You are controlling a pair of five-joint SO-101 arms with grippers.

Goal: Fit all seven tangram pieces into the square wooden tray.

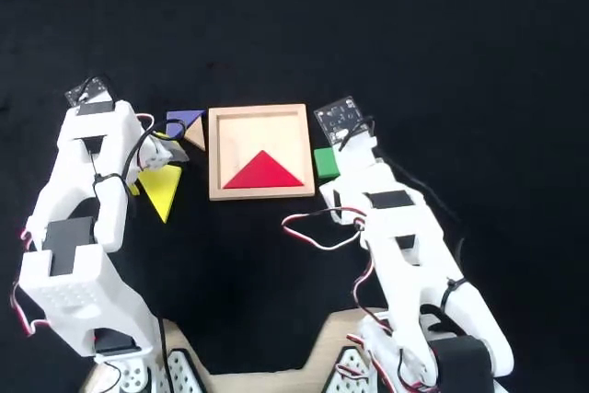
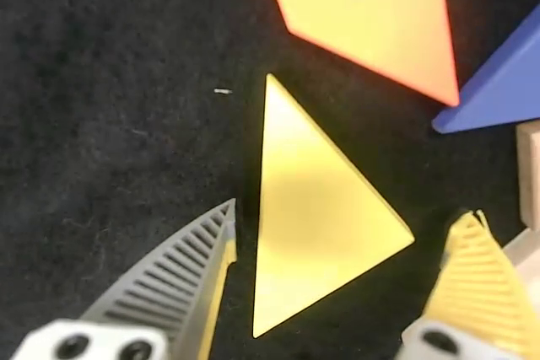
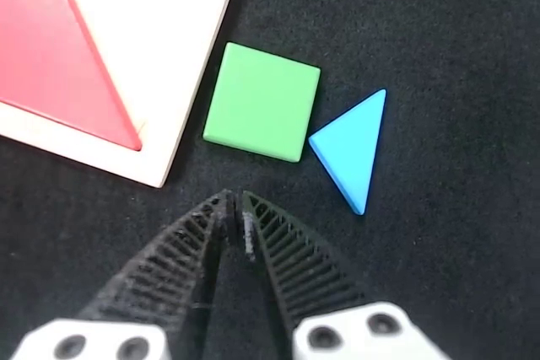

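The left gripper (image 2: 350, 212) is down at the cloth, spread wide and empty astride the yellow triangle (image 2: 312, 233), lying at eight o'clock off the wooden tray (image 1: 259, 113), so I'd be pinching an edge against the opposite corner, while the right gripper (image 3: 236, 204) is sitting pinched together, empty.

Light falls evenly from above, and the black cloth (image 1: 276, 34) swallows most of it, so shadows stay faint and short. The white shell of the left arm (image 1: 83, 218) glares almost blank against the cloth. Close in, the parallelogram (image 2: 371, 14) blooms pale across its face, and the yellow triangle (image 2: 312, 217) carries a duller patch mid-face. The green square (image 3: 261, 103) is lit flat.
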